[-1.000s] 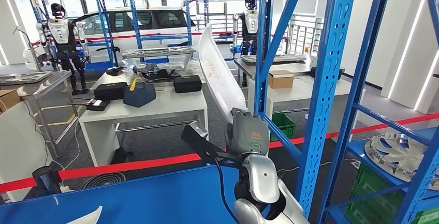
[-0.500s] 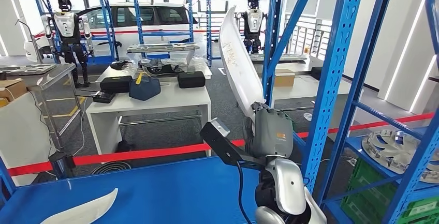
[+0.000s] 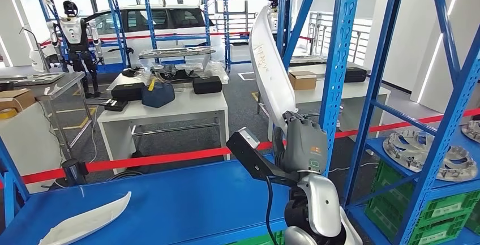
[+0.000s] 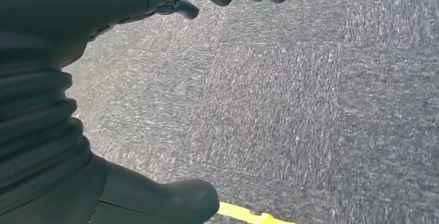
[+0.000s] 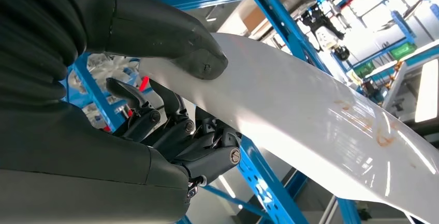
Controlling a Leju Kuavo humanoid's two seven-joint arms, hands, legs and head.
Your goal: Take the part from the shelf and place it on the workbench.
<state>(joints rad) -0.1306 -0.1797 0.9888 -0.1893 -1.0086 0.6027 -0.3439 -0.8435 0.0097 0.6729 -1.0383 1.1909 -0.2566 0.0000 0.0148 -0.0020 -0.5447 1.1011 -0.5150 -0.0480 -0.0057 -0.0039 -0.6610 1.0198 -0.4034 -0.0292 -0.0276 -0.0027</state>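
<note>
My right hand [image 3: 304,138] grips the lower end of a long, curved white part [image 3: 268,64], which stands nearly upright in the head view, close beside a blue shelf upright [image 3: 339,58]. In the right wrist view the thumb [image 5: 173,43] presses on one face of the part [image 5: 310,115] and the darker fingers [image 5: 176,131] curl under it. The blue shelf [image 3: 181,200] lies below and to the left of the hand. A second white part [image 3: 85,222] rests on its near left corner. My left hand [image 4: 62,63] hangs over grey carpet, fingers apart, holding nothing.
Blue shelving at the right carries silver wheel covers [image 3: 421,149] above green crates [image 3: 447,211]. A red barrier tape [image 3: 158,157] runs behind the blue shelf. Beyond it stand a white table [image 3: 164,109] with black cases, another humanoid robot [image 3: 76,33] and a white car [image 3: 153,21].
The camera has swung, so more of the blue shelf and the white part lying on it show. My right hand still holds the long part, now higher and more upright.
</note>
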